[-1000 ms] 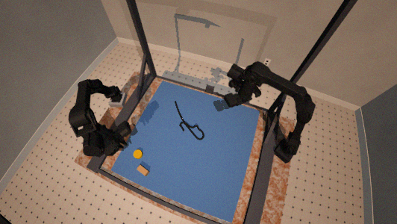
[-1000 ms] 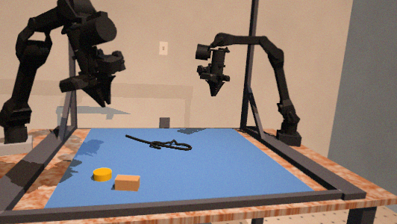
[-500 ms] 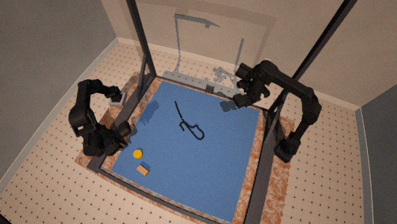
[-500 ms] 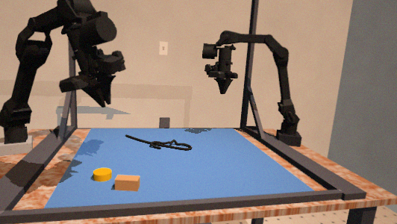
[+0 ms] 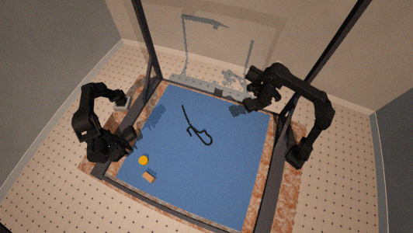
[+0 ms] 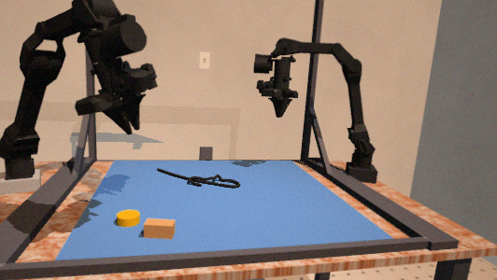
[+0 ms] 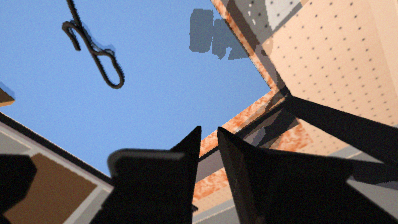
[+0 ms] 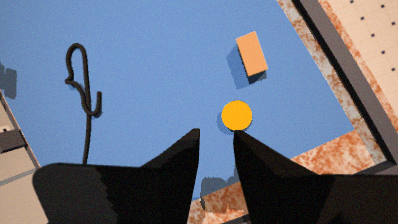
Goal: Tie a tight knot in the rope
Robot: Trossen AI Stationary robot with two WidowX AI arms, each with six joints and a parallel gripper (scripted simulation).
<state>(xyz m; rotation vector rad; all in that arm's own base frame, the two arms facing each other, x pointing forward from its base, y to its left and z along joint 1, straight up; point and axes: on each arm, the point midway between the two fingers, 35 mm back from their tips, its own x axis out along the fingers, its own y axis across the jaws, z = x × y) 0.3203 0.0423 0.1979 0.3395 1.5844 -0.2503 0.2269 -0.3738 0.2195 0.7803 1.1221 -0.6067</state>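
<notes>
The rope [image 5: 186, 116] [image 6: 175, 174] [image 7: 95, 55] [image 8: 87, 87] lies on the blue mat [image 5: 206, 182] [image 6: 234, 210] [image 7: 160, 100] [image 8: 160, 75], toward the rear of the work area in the exterior view. The top view resolves its layout: one long, nearly straight tail, a crossing with a short hooked end, and a wide loop. The loop is loose; whether the crossing forms a true knot cannot be determined.

The exterior view shows what the top view does not make plain: both grippers are raised above mat level, fingers downward, apart from the rope.

The yellow disc [image 5: 143, 160] [image 6: 128, 217] [image 8: 236, 115] appears in the top, exterior and right wrist views but falls outside the left wrist view. The orange block [image 5: 148, 177] [image 6: 159, 229] [image 7: 4, 97] [image 8: 252, 53] rests near the disc, not touching it; the left wrist view includes only a part of the block at the picture's edge.

Left gripper [image 5: 264, 99] [image 6: 279, 116] [image 7: 209, 129]: released, fingers parted by a narrow gap, nothing grasped. Its wrist view shows this gap; in the exterior view the fingertips appear merged.

Right gripper [image 5: 130, 149] [image 6: 133, 130] [image 8: 216, 131]: released, fingers slightly parted, nothing grasped. In its wrist view one fingertip overlaps the edge of the disc, while the exterior view shows the fingers well above it, without contact.

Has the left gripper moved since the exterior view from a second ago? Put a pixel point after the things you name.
Yes: in the exterior view the left gripper [image 5: 277, 96] [image 6: 280, 116] [image 7: 209, 130] has shifted toward picture right, closer to the upright frame post [image 5: 341, 29] [image 6: 306, 135] [image 7: 345, 125].
</notes>
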